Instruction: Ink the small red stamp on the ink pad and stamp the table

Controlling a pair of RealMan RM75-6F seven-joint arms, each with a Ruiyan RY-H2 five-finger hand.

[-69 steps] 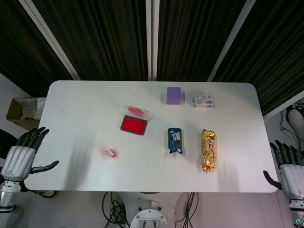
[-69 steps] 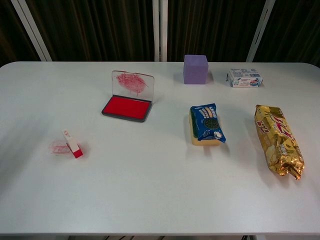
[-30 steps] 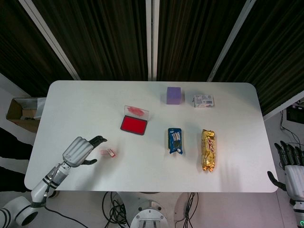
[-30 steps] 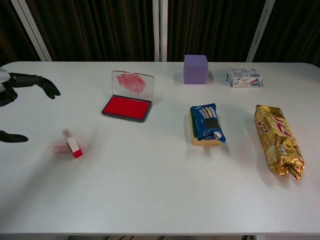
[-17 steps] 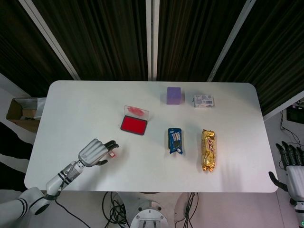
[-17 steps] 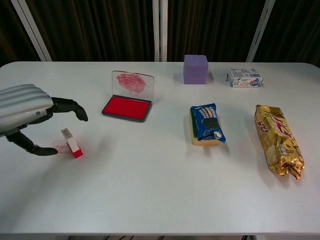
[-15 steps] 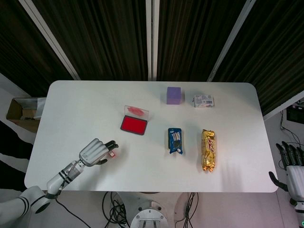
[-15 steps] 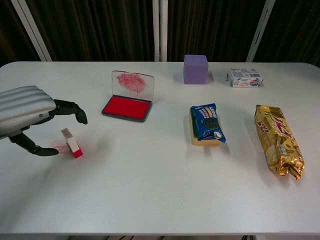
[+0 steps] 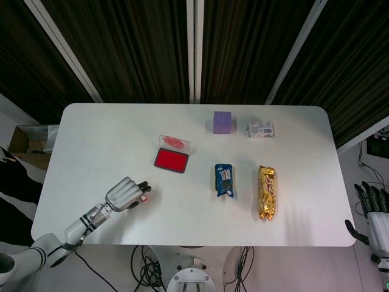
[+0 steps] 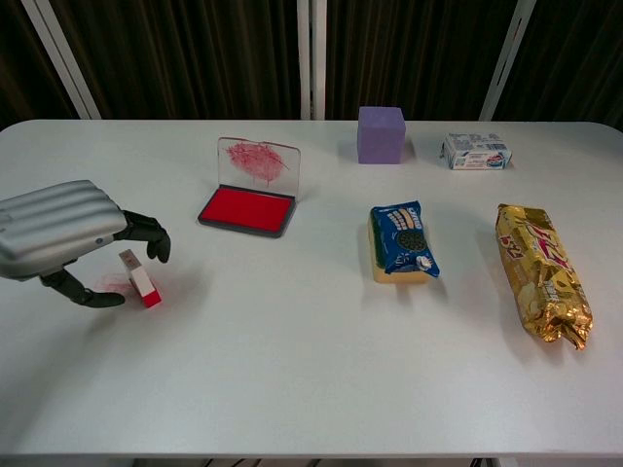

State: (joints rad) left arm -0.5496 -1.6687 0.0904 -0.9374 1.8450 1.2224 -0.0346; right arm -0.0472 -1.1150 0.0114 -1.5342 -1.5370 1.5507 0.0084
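The small red stamp [image 10: 140,278] lies tilted on the white table [image 10: 311,370] at the front left, beside a faint red smudge [image 10: 113,286]. My left hand [image 10: 66,236] hovers right over it, fingers curved down behind the stamp and thumb low on its left; I see no contact. From the head view, the left hand [image 9: 126,194] has its fingertips at the stamp [image 9: 145,198]. The ink pad [image 10: 247,210] lies open further back, its clear lid stained red. My right hand [image 9: 376,214] hangs off the table's right edge, fingers spread, holding nothing.
A purple cube [image 10: 381,134] and a white packet [image 10: 475,151] stand at the back. A blue cookie pack [image 10: 402,240] and a gold snack bag [image 10: 541,273] lie to the right. A cardboard box [image 9: 27,145] sits on the floor at left.
My left hand has come down from beside the table onto it and moved right until its fingers curve over the stamp. The stamp has not moved; the right hand has barely moved.
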